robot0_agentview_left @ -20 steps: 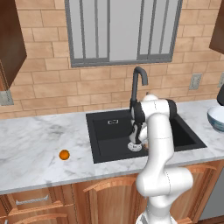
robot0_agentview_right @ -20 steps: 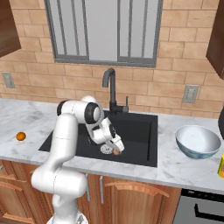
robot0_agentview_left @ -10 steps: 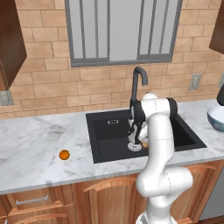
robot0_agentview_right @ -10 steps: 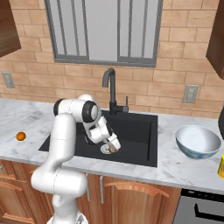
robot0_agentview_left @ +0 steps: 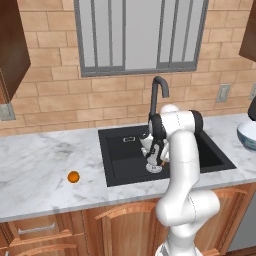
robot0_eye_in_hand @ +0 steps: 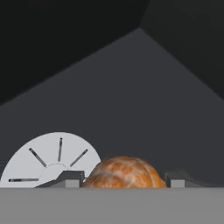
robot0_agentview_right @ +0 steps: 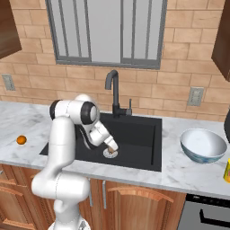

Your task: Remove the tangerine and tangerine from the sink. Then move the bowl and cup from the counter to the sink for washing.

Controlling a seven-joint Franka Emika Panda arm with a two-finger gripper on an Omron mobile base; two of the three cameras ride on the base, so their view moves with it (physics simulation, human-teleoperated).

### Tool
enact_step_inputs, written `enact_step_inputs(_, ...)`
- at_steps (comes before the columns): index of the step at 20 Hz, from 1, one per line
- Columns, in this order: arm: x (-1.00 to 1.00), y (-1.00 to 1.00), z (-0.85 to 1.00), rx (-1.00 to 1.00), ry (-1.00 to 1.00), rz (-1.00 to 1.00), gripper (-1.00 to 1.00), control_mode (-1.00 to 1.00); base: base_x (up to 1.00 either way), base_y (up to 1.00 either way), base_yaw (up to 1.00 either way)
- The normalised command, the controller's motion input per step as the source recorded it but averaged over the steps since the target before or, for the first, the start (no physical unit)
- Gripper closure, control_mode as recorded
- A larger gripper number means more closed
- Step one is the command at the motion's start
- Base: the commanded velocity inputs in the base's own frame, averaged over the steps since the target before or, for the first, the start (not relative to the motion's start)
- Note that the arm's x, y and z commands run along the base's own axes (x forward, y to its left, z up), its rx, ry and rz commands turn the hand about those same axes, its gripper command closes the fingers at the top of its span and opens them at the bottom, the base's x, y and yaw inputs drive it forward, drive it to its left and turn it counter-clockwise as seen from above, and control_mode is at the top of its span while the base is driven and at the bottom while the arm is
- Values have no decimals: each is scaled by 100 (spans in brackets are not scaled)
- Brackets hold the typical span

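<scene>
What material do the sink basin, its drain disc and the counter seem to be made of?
The sink looks like matte black composite or coated metal: flat dark walls with no shine. The drain disc looks like brushed silver metal, pale with dark slots. The counter looks like polished white marble with grey veins, though it may be imitation.

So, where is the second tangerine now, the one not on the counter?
It lies in the sink, beside the round silver drain. In the hand view the tangerine sits between the two fingertips of the claw.
</scene>
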Motion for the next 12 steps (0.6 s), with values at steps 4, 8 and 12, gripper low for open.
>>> enact_step_inputs(4,0,31,19,-9,-10,0,100,-100,0,0,0)
enact_step_inputs(8,1,21,28,-6,-4,1,100,-100,0,0,0)
enact_step_inputs(12,0,19,30,-4,-4,1,100,-100,0,0,0)
